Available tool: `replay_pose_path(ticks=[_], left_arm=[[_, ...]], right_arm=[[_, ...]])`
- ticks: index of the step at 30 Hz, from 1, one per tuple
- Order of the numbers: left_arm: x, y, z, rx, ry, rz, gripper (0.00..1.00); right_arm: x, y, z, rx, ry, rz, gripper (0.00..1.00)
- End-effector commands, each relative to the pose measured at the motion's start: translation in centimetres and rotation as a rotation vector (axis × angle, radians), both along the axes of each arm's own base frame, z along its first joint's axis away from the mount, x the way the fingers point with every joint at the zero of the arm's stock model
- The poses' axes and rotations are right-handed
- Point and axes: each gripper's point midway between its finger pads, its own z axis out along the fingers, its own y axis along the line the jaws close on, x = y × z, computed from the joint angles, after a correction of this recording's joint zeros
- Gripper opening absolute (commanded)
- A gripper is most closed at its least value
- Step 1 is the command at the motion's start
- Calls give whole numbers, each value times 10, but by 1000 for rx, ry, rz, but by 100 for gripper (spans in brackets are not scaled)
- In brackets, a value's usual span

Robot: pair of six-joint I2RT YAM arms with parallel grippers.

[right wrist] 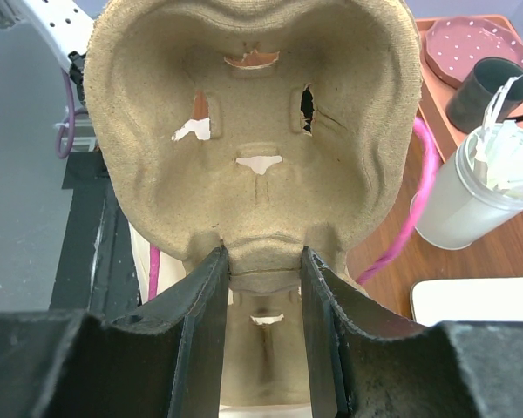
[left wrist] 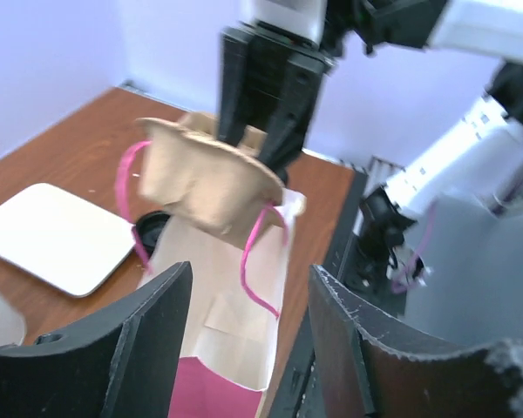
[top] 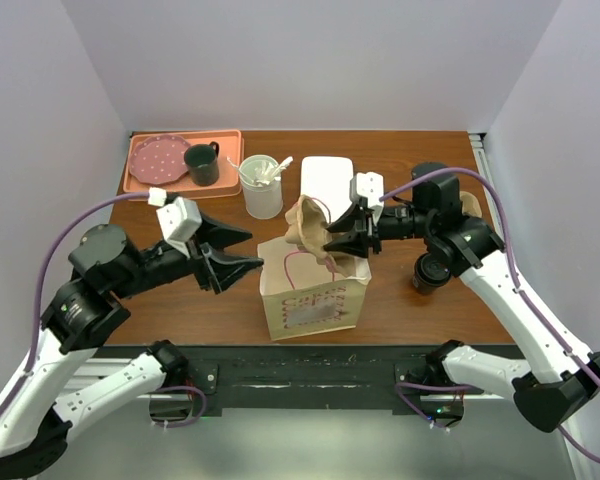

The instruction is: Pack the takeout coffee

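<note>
Gripping the middle ridge of a moulded-pulp cup carrier [top: 305,225], the right gripper [top: 332,240] has both black fingers closed between the two wells. The wrist view is filled by the carrier's fibrous tan shell, with its rounded wells and small torn slits. The carrier hangs tilted over the open mouth of the paper bag [top: 310,295], an upright white bag with a pink printed front and glossy pink cord handles [left wrist: 244,261]. Whether the pulp touches the bag's top edge I cannot tell. The left gripper [top: 252,250] sits just beside the bag's left wall, jaws spread wide and holding nothing. The coffee cup [top: 432,270], dark-lidded and round, stands on the wooden table [top: 420,310] right of the bag and apart from it, under the right forearm. The bag stands near the table's front edge, and wood grain shows to its left and right. Along the back edge lie a salmon tray [top: 230,140] bearing a dotted pink plate [top: 160,158] and a dark mug [top: 202,163], a translucent white tub [top: 262,190] of white sticks, and a flat white board [top: 327,180] with rounded corners.
</note>
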Motion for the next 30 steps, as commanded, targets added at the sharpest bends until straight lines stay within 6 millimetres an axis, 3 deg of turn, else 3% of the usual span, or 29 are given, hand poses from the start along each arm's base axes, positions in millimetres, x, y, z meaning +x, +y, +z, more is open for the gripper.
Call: replay_pose_path(ticks=[1, 4, 8, 14, 22, 26, 30], left_arm=[[35, 11, -18, -1, 133, 224, 59], [59, 9, -13, -20, 167, 319, 48], [83, -7, -17, 12, 254, 357, 27], [73, -31, -23, -38, 350, 246, 7], [51, -42, -43, -92, 530, 159, 3], [45, -47, -62, -74, 609, 141, 2], [38, -56, -60, -90, 629, 78, 2]], right_arm=[[-7, -3, 8, 22, 1, -17, 19], [-7, -4, 9, 23, 0, -20, 19], [-5, -3, 9, 24, 0, -27, 19], [-4, -4, 8, 27, 4, -44, 20], [-3, -4, 10, 46, 10, -60, 20], [-2, -3, 9, 46, 13, -62, 20], [0, -4, 6, 39, 21, -76, 19]])
